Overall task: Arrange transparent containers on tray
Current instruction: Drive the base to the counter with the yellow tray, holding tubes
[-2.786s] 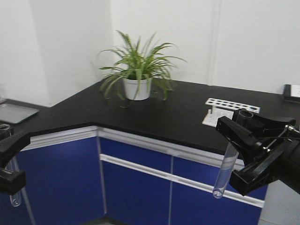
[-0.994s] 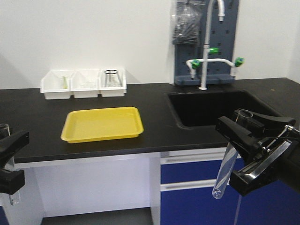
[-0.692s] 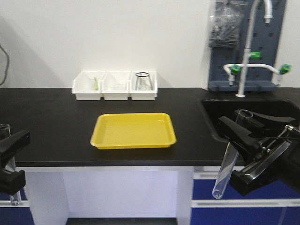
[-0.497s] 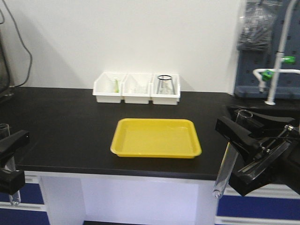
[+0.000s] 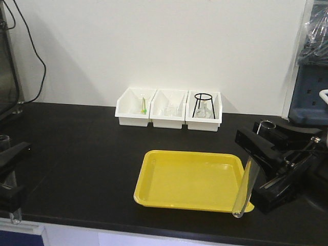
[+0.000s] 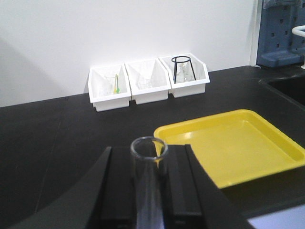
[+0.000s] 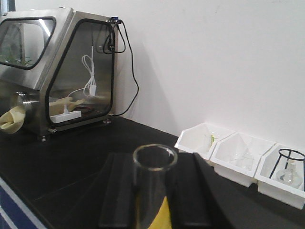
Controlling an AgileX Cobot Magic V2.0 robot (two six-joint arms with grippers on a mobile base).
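The left fingers (image 5: 13, 154) are cut off by the front view's left edge. They cover the middle of the left tube (image 5: 14, 215), so only its rim and rounded tip show. The right fingers (image 5: 264, 151) run off the right edge. The right tube (image 5: 241, 197) passes behind them near its top and stands in front of the tray's (image 5: 189, 179) near right corner. In both wrist views the tubes' lower lengths drop below the bottom edge. From the right wrist the tray is only a yellow sliver. The contents of the white bins (image 5: 169, 115) include clear glassware and a black wire stand. The steel cabinet (image 7: 47, 71) is cut off at the left edge.
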